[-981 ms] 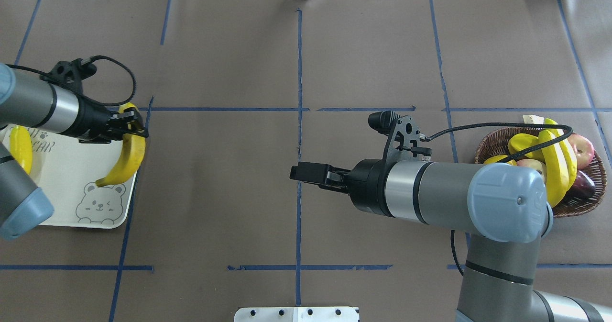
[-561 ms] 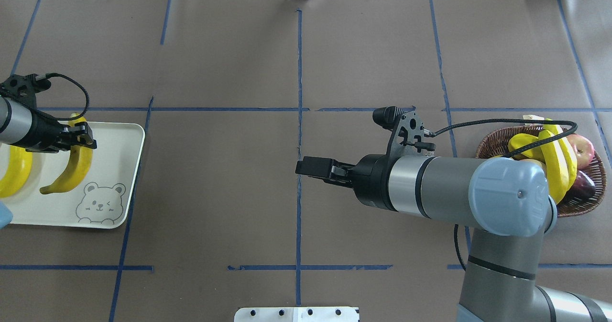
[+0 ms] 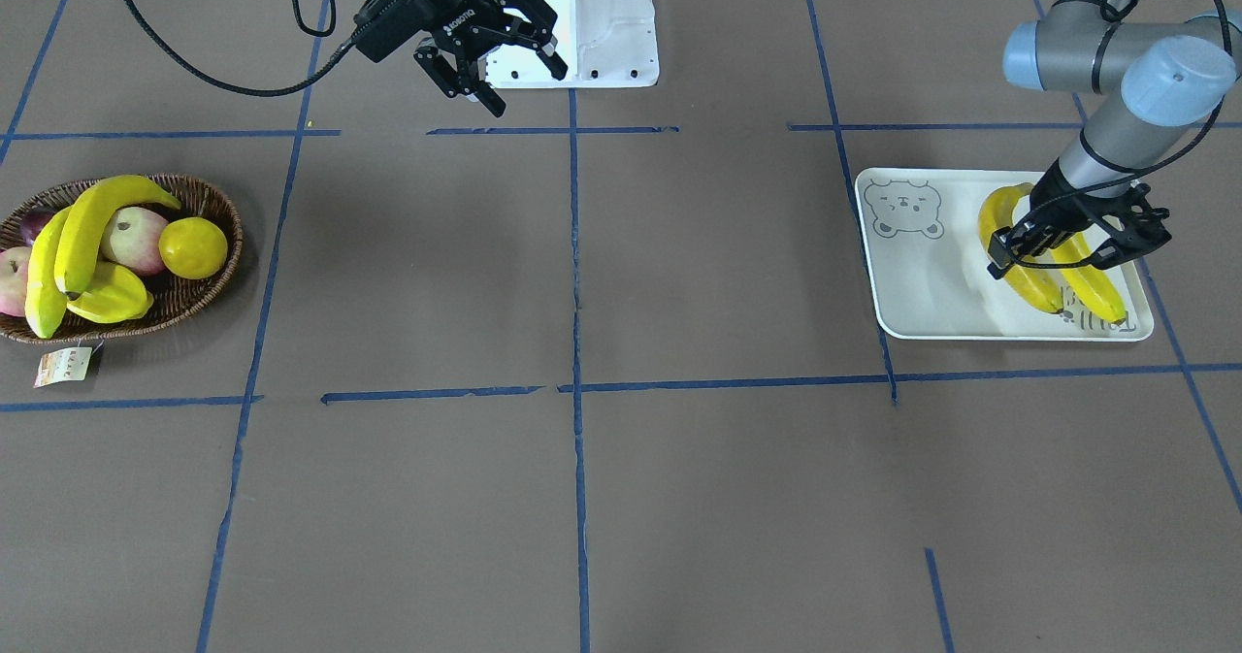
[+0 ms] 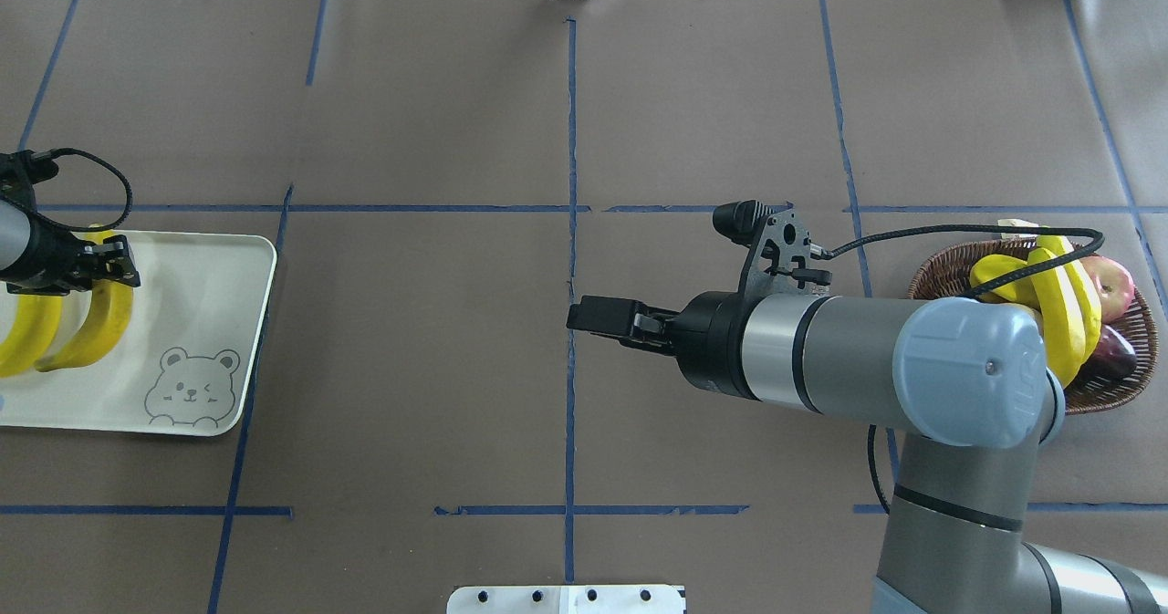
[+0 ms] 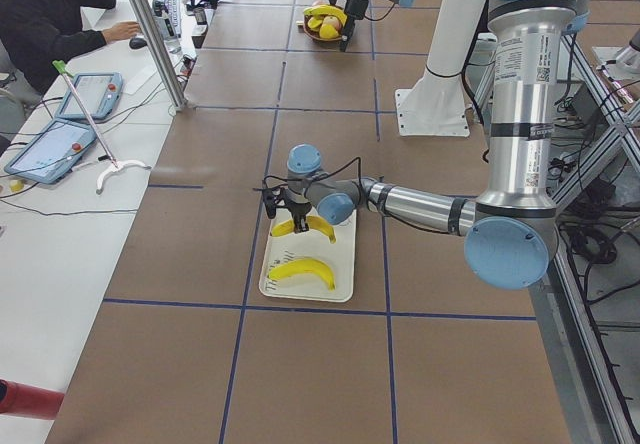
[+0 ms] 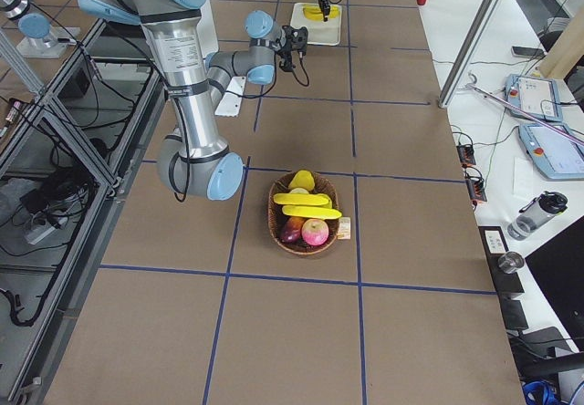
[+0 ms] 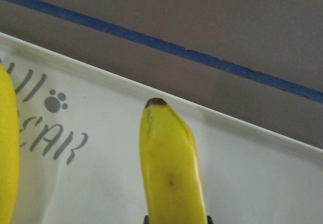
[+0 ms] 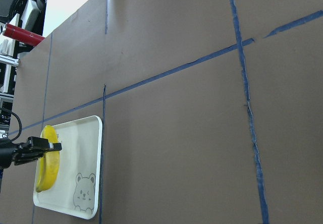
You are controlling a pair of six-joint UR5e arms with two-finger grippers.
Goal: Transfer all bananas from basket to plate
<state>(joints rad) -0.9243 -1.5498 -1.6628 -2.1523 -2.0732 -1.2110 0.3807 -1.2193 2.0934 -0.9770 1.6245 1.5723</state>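
My left gripper [image 4: 111, 264] is shut on a banana [image 4: 89, 336] and holds it low over the white plate [image 4: 201, 304], beside a second banana [image 4: 23, 345] lying there. In the left wrist view the held banana [image 7: 171, 168] points at the plate's far rim [image 7: 252, 133]. In the front view the left gripper [image 3: 1062, 241] is over the plate [image 3: 922, 284]. Two more bananas [image 3: 92, 221] [image 3: 41, 279] lie in the wicker basket [image 3: 209, 197]. My right gripper [image 3: 529, 90] is open and empty above the table's middle, away from the basket [image 4: 931, 272].
The basket also holds a yellow starfruit [image 3: 112, 296], a lemon [image 3: 192, 247], apples [image 3: 131, 241] and a dark fruit [image 4: 1113, 354]. A paper tag [image 3: 63, 367] lies beside it. Blue tape lines mark the brown table. The robot's white base [image 3: 582, 22] stands at the near edge.
My left gripper has carried the banana leftward from the plate's edge to over the plate, beside the first banana. The right gripper has drawn back slightly toward the basket side.
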